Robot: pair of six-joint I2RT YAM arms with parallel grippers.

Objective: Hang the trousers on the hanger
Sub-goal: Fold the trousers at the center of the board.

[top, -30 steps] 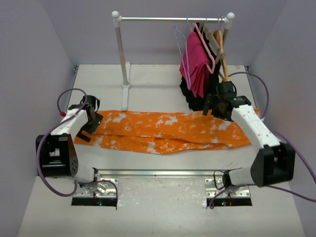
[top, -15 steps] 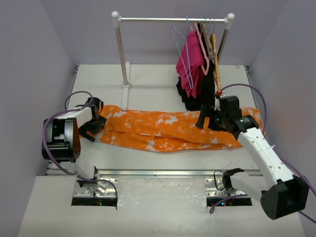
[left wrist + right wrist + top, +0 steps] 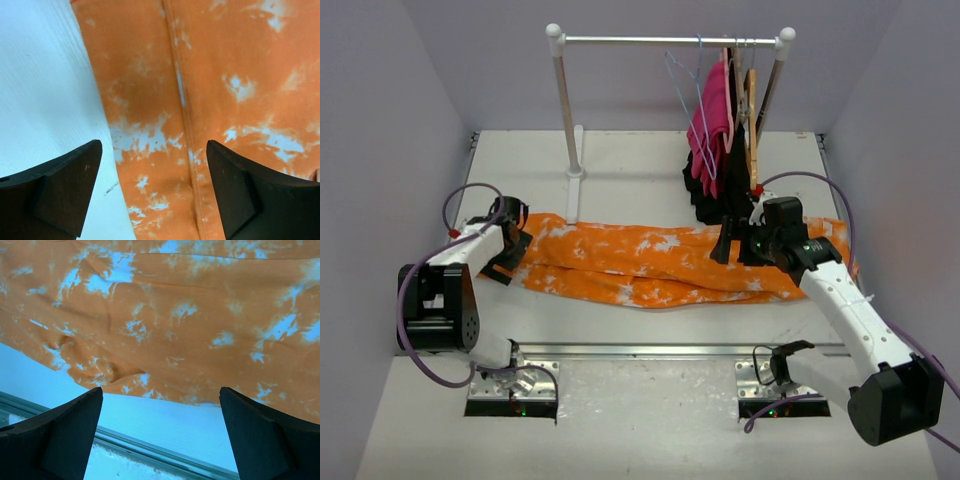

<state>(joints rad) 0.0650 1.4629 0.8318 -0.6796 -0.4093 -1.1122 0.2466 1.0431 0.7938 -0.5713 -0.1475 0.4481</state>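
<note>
Orange trousers (image 3: 650, 262) with white blotches lie flat and lengthwise across the middle of the white table (image 3: 650, 160), running left to right just beyond the two arm bases. Their left end sits beside the left gripper (image 3: 508, 255) and their right end reaches past the right arm.

The left gripper hangs over that left end with its jaws apart and nothing between them. In its wrist view (image 3: 152, 165) the gap spans the cloth's outer edge, with bare table on one side and a seam running up the orange fabric on the other.

The right gripper (image 3: 732, 250) is also spread wide and empty. It hovers over the right part of the trousers, and its wrist view (image 3: 160, 400) shows the garment's near edge and a strip of table below it.

Just behind this gripper hangs a black garment (image 3: 715, 200) with a pink garment (image 3: 712, 120) over it, and a tan wooden hanger (image 3: 752, 110) to their right.

The hanger (image 3: 682, 92), thin pale blue wire and bare, hangs from the rail (image 3: 620, 40) at the far end of the table, immediately left of the pink garment and well apart from the trousers.
</note>
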